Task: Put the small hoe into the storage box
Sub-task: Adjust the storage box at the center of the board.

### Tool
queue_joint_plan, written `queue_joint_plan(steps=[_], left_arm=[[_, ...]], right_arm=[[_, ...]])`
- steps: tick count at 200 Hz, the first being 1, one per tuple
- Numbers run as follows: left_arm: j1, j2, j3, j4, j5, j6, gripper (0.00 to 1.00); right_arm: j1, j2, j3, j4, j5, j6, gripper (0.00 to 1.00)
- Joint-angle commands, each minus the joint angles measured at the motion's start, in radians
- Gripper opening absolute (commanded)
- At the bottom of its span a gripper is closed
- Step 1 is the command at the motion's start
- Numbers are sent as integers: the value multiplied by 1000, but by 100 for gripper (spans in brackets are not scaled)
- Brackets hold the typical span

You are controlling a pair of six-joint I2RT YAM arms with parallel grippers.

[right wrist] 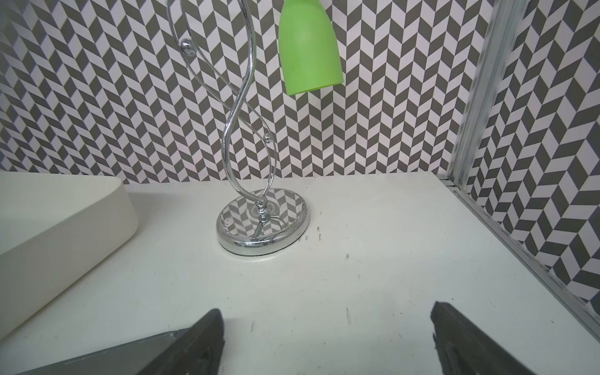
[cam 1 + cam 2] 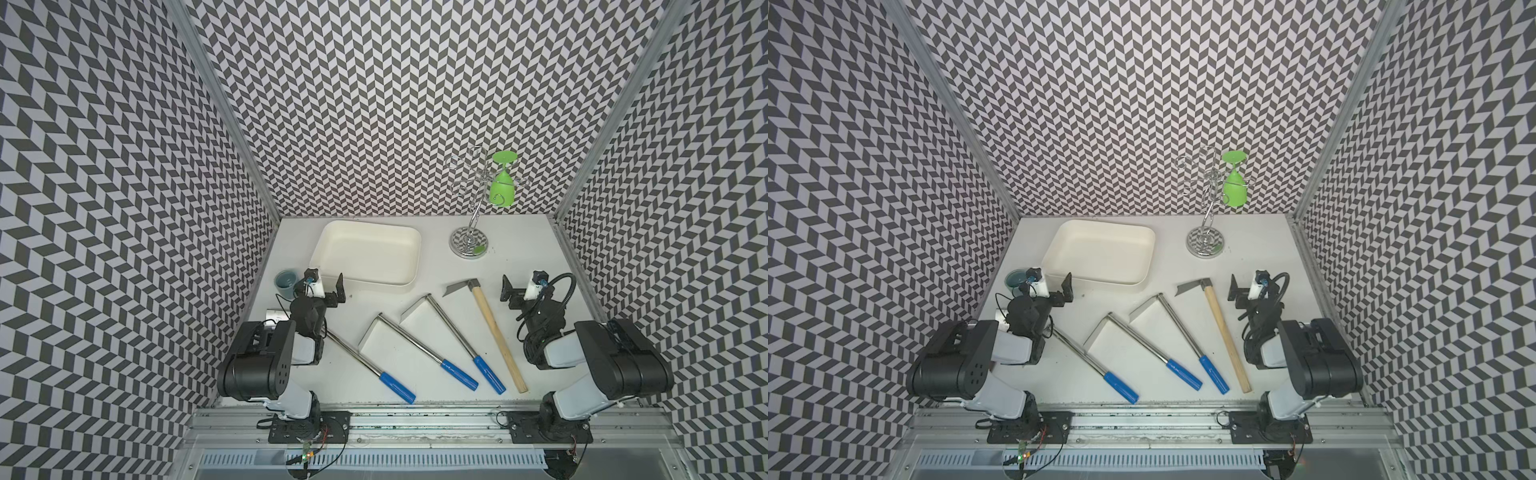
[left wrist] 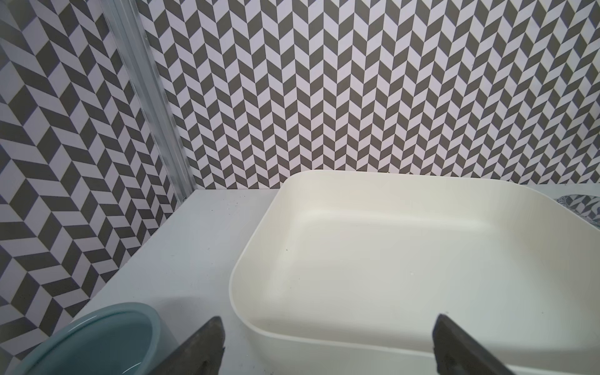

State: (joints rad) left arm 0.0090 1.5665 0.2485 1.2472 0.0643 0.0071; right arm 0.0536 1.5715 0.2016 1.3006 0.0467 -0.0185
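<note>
The small hoe (image 2: 496, 336) (image 2: 1225, 336) lies flat on the table right of centre, with a pale wooden handle and a grey metal head at the far end. A grey strip of its blade (image 1: 113, 360) shows beside one finger in the right wrist view. The storage box (image 2: 365, 283) (image 2: 1096, 283), a shallow cream tub, stands empty at the back left. My left gripper (image 2: 322, 286) (image 3: 328, 319) hovers open at the box's near left corner (image 3: 232, 279). My right gripper (image 2: 530, 289) (image 1: 326, 313) stands open over bare table just right of the hoe's head.
Three blue-handled, metal-shafted tools (image 2: 409, 340) lie side by side left of the hoe; the leftmost runs under my left arm. A grey-blue cup (image 2: 286, 282) (image 3: 97, 341) stands left of my left gripper. A chrome rack (image 2: 468, 245) (image 1: 263, 227) holding a green glass (image 2: 501, 187) stands back right.
</note>
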Motion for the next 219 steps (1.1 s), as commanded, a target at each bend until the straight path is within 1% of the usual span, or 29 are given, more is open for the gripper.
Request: queue_joint_plan(steps=[1,63,136,156,181,219], left_arm=[[-3,-8,18,-5,-11,8,100],[5,3,14,23,1,1,100],[5,0,14,16,2,3,100],[-1,0,15,12,-12,4,100],[-16,-4,5,26,-99,-7,100],[-17,-7,6,17,-105,-8,100]], right_arm=[[-5,0,12,45,-10,-6,99],[-6,0,12,48,-12,-5,99],[-9,0,12,41,-16,-2,99],[-10,0,12,40,-16,-1,99],[-10,0,12,39,-15,-1,99],[-9,-1,11,37,-13,1,99]])
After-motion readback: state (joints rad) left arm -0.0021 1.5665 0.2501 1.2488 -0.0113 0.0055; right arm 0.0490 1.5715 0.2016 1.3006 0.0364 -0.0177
